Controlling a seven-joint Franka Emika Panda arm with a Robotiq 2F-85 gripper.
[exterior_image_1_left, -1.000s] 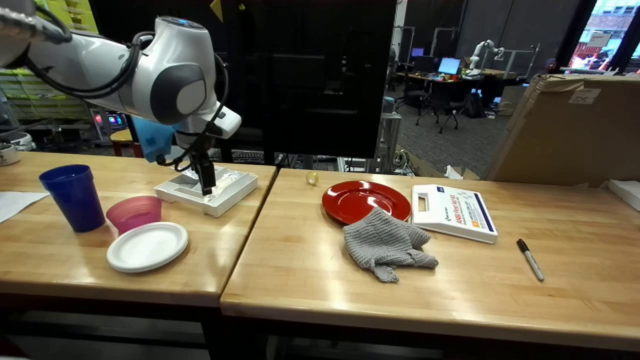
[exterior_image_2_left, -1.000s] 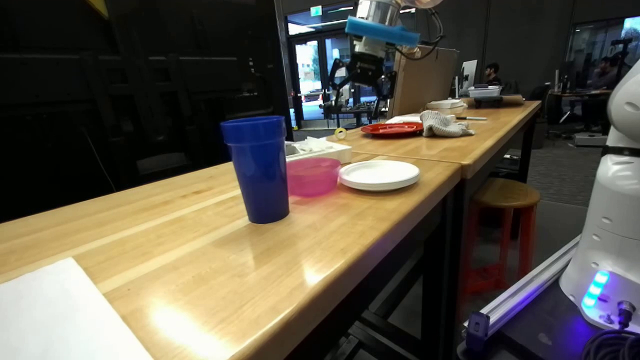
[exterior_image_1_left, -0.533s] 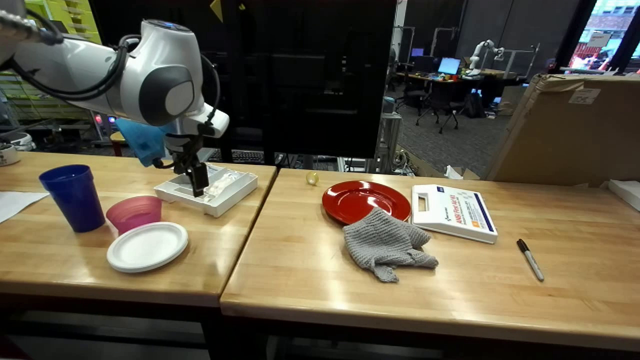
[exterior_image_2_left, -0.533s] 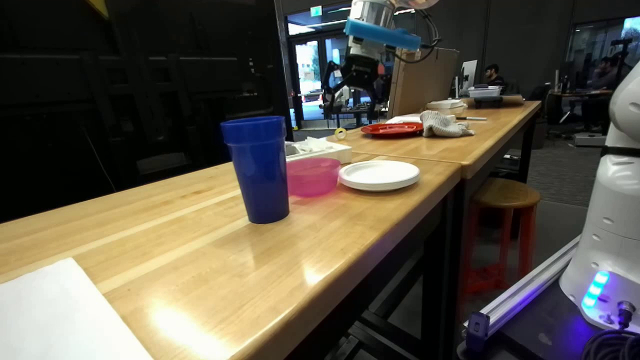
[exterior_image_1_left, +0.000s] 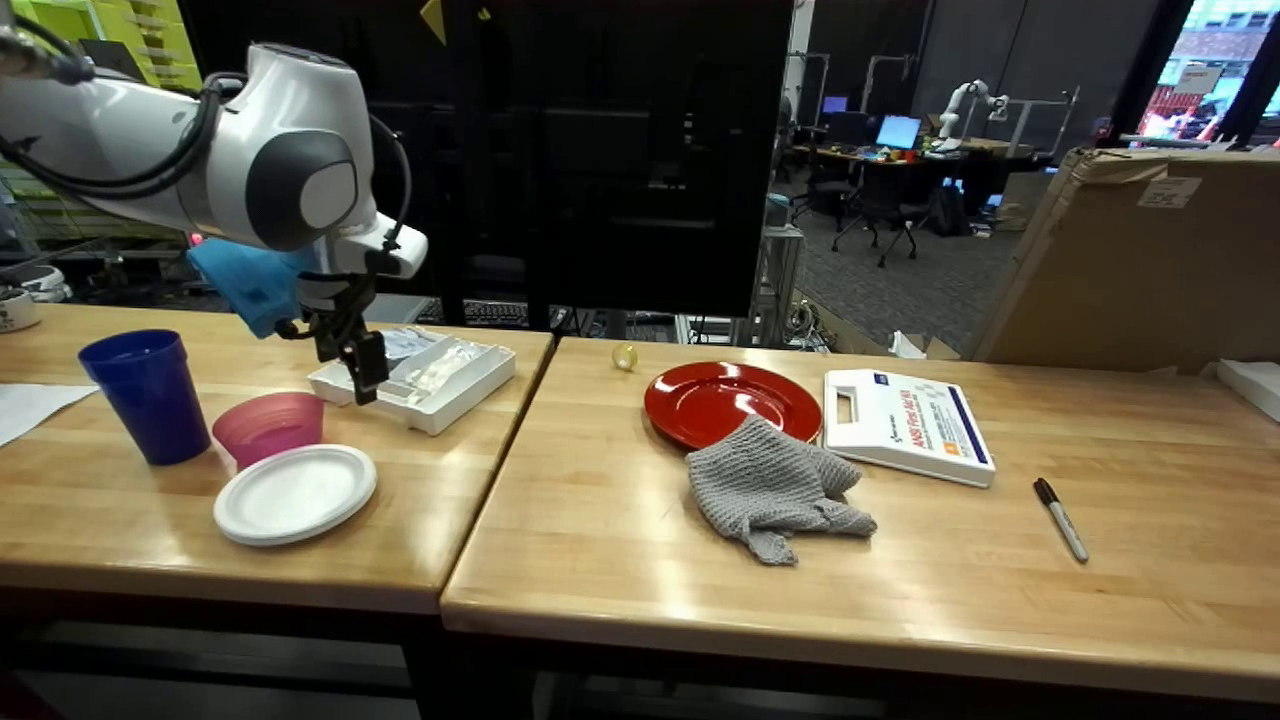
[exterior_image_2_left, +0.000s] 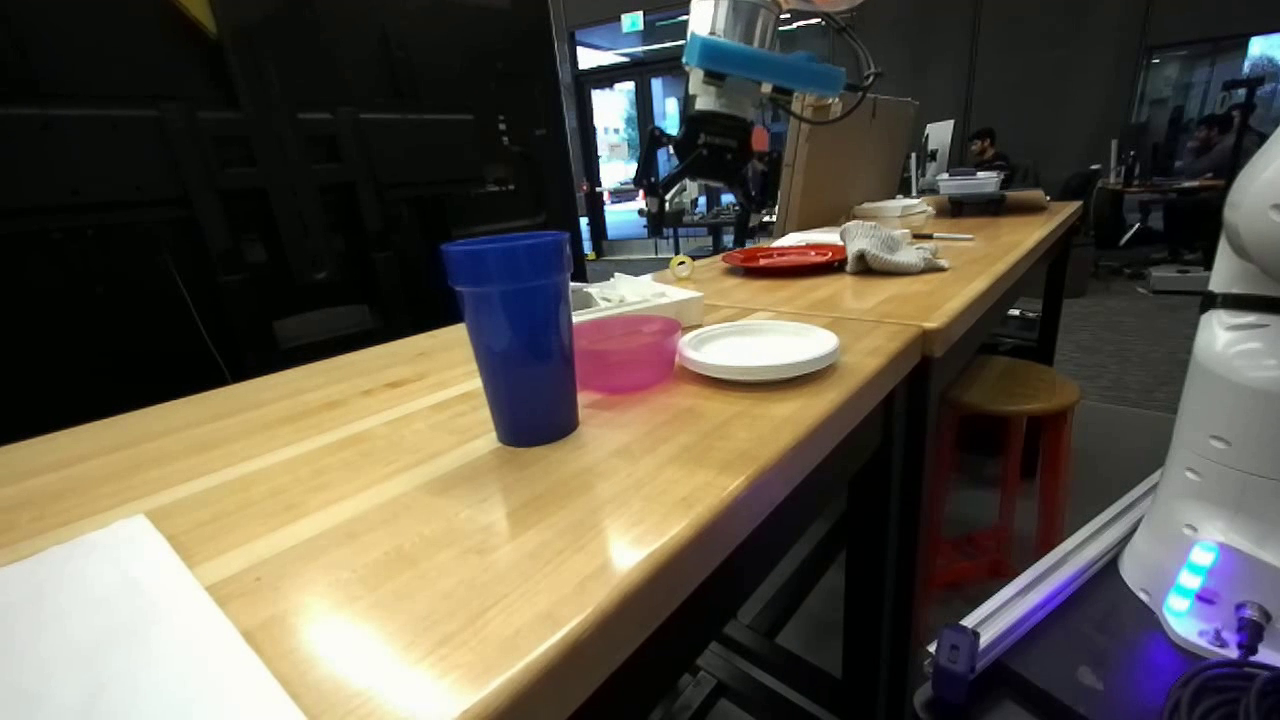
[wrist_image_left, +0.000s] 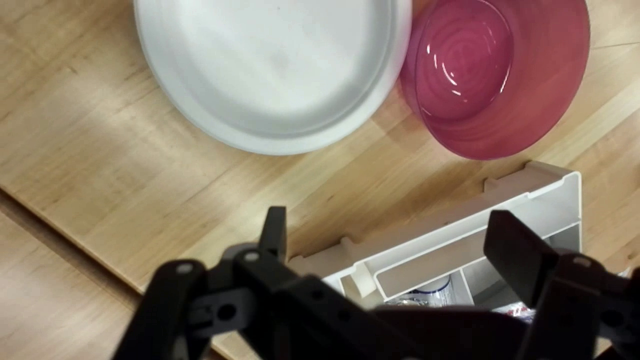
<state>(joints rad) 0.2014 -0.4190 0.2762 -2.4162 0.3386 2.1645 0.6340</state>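
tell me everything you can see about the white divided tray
The white tray is a shallow, open box, hard plastic by its look, with thin dividers making compartments of different sizes and small tabs along one outer side. Some compartments hold clear-wrapped items that are hard to make out. It lies flat, open side up, on the wooden table, with wood showing between it and the pink bowl. In the wrist view the open claw hides part of it; no contact shows.

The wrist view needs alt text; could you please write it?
An open black gripper partly hides a white divided tray on a wooden table. At the top, a pink bowl sits right of a white plate.
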